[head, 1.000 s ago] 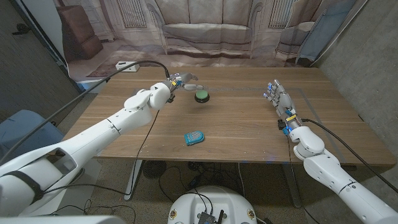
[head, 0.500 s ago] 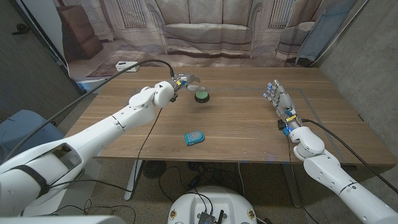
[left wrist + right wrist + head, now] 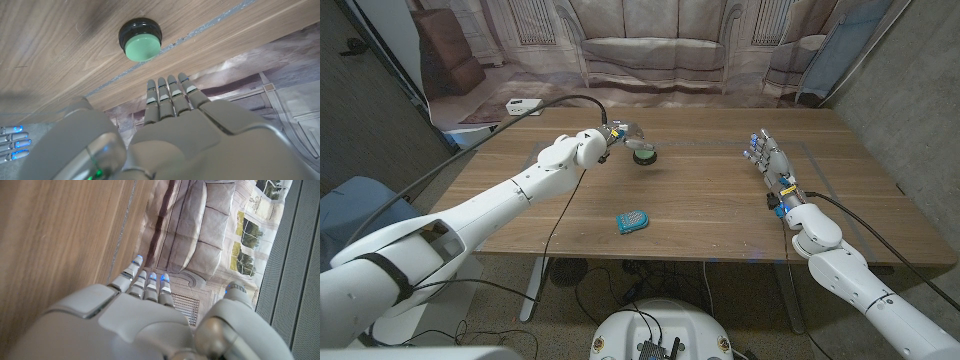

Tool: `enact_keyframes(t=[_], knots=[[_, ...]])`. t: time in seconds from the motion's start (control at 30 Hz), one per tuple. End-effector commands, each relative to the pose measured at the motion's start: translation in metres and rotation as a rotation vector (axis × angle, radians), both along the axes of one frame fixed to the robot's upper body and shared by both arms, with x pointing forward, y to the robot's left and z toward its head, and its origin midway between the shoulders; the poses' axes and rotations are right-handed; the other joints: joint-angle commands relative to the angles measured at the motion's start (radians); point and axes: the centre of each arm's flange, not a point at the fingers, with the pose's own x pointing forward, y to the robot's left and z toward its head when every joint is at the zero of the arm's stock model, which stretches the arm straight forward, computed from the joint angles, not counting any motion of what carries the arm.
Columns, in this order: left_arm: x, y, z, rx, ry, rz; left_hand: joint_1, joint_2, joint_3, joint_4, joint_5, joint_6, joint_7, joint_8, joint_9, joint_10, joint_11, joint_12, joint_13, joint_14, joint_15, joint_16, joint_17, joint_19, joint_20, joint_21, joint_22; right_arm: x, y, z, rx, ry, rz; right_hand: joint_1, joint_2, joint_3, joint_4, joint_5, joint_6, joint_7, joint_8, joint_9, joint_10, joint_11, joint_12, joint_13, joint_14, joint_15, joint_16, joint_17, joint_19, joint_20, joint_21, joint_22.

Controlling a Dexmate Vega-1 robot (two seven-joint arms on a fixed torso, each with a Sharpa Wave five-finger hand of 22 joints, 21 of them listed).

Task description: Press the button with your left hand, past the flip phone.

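The left hand [image 3: 620, 134] is out at full reach over the far half of the wooden table [image 3: 720, 200], fingers [image 3: 170, 92] held straight and close together, nothing in its grasp. Just beyond its fingertips sits the round green button in a black housing [image 3: 644, 153]; the wrist view shows the button [image 3: 140, 40] clear ahead of the fingers with bare wood between, so no contact yet as far as I can tell. The hand looks to be above the table rather than on it, though how high is hard to judge.

Well back behind this hand, toward the robot, lies the small blue flip phone [image 3: 632, 221], keys showing and flat on the wood. The hand is already beyond it, so that part looks done; the press itself is what remains.

The risks from here: the fingers are pointed along the table, not down, so a forward push could shove the housing across the wood instead of depressing the cap. Coming down off-centre could clip the black rim and tip or skid it. The arm is stretched long, so any correction may be coarse.

Over on the other side, the right hand [image 3: 769, 158] hovers edge-on above the table, fingers loose and apart, holding nothing, well clear of the button.
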Motion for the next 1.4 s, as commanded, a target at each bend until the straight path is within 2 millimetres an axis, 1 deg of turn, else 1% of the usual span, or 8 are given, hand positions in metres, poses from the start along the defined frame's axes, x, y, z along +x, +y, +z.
enact_keyframes(t=[0.03, 0.5, 0.93, 1.23, 1.3, 1.4], knots=[[0.011, -0.007, -0.001, 0.043, 0.031, 0.027, 0.003, 0.013, 0.002, -0.005, 0.000, 0.014, -0.003, 0.003, 0.006, 0.017, 0.001, 0.005, 0.002, 0.015, 0.000, 0.007, 0.004, 0.012, -0.007, 0.001, 0.001, 0.000, -0.003, -0.003, 0.010, 0.012, -0.007, 0.001, 0.008, 0.002, -0.009, -0.003, 0.010, -0.001, 0.003, 0.002, 0.006, 0.000, -0.002, 0.006, 0.005, 0.000, -0.003, 0.001, 0.008, 0.004, -0.001, 0.005], [0.021, -0.010, -0.011, 0.056, 0.071, 0.024, 0.006, 0.016, 0.002, -0.007, -0.002, 0.026, -0.005, 0.003, 0.006, 0.025, -0.001, 0.004, 0.003, 0.018, 0.000, 0.004, 0.003, 0.014, -0.005, -0.002, 0.002, 0.003, -0.001, -0.003, 0.004, 0.006, -0.006, 0.002, 0.010, 0.002, -0.010, -0.005, 0.011, -0.003, 0.003, 0.002, 0.007, -0.001, -0.002, 0.006, 0.006, 0.000, -0.003, 0.002, 0.010, 0.005, -0.005, 0.005], [0.027, -0.015, -0.017, 0.056, 0.087, 0.008, 0.007, 0.018, 0.002, -0.008, -0.003, 0.028, -0.005, 0.000, 0.006, 0.025, -0.003, 0.001, 0.003, 0.017, -0.002, 0.001, 0.003, 0.014, -0.006, -0.004, 0.002, 0.004, 0.001, -0.002, 0.009, 0.009, -0.004, 0.002, 0.011, 0.001, -0.011, -0.006, 0.011, -0.003, 0.003, 0.002, 0.008, -0.002, -0.002, 0.006, 0.007, 0.000, -0.003, 0.002, 0.011, 0.005, -0.007, 0.005], [0.031, -0.016, -0.023, 0.059, 0.105, 0.014, 0.008, 0.020, 0.002, -0.009, -0.004, 0.031, -0.011, -0.001, 0.006, 0.026, -0.005, -0.001, 0.003, 0.015, -0.001, -0.002, 0.003, 0.011, -0.005, -0.008, 0.002, 0.003, -0.002, -0.002, 0.007, 0.009, -0.009, 0.004, 0.013, 0.001, -0.012, -0.007, 0.012, -0.003, 0.003, 0.002, 0.009, -0.001, -0.002, 0.006, 0.008, 0.000, -0.004, 0.002, 0.013, 0.006, -0.009, 0.005], [0.031, -0.016, -0.024, 0.059, 0.110, 0.015, 0.008, 0.020, 0.002, -0.010, -0.004, 0.032, -0.010, -0.001, 0.006, 0.025, -0.002, -0.002, 0.003, 0.016, -0.001, -0.002, 0.003, 0.011, -0.005, -0.008, 0.002, 0.003, -0.002, -0.002, 0.011, 0.010, -0.010, 0.004, 0.013, 0.001, -0.012, -0.007, 0.012, -0.003, 0.003, 0.002, 0.009, -0.002, -0.002, 0.006, 0.008, 0.001, -0.004, 0.002, 0.013, 0.006, -0.010, 0.005], [0.032, -0.016, -0.027, 0.060, 0.117, 0.017, 0.009, 0.021, 0.002, -0.010, -0.004, 0.034, -0.008, -0.002, 0.006, 0.027, -0.004, -0.002, 0.003, 0.017, -0.001, -0.002, 0.003, 0.012, -0.005, -0.008, 0.002, 0.002, -0.003, -0.002, 0.007, 0.008, -0.011, 0.006, 0.013, 0.002, -0.013, -0.008, 0.013, -0.004, 0.003, 0.002, 0.011, -0.001, -0.002, 0.006, 0.009, 0.002, -0.004, 0.001, 0.014, 0.007, -0.011, 0.005]])
